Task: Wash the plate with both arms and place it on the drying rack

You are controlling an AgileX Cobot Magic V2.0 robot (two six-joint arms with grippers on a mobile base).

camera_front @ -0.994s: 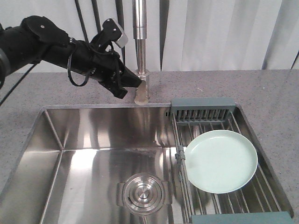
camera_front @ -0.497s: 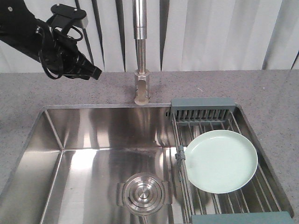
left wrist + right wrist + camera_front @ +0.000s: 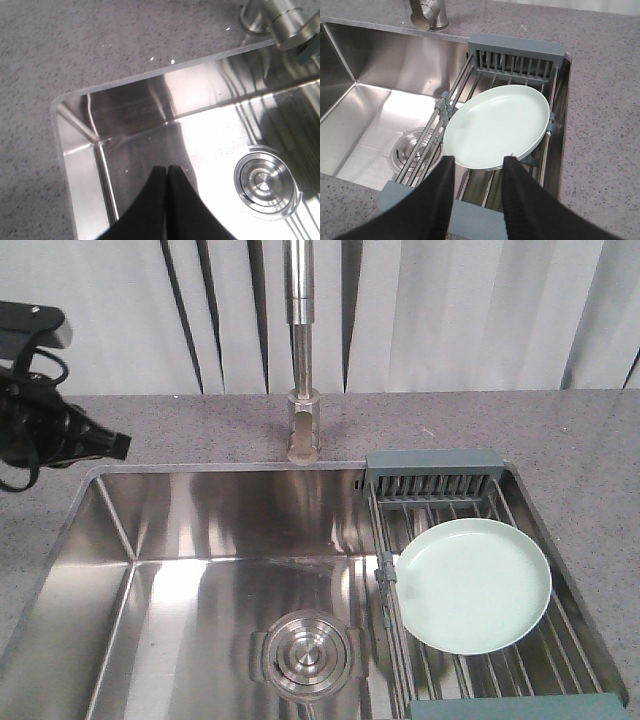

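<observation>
Plate (image 3: 496,125) lies flat on drying rack (image 3: 517,54); right gripper (image 3: 476,172) spread, left gripper (image 3: 166,172) pressed together; approach rim squarely.

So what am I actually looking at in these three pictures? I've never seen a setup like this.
It is a two-armed robot at a kitchen sink. One picture comes from a camera facing the steel sink basin from the front. The other two come from cameras mounted on the robot's wrists, looking down past its black pincers. The left gripper has its two fingers pressed together, holding nothing, above the basin's corner. The right gripper is open and empty, its fingers spread in front of the round pale mint-green plate. That plate lies flat on the metal-bar drying rack across the sink's right side. Behind stands a steel tap, and a round steel drain sits in the basin.
</observation>
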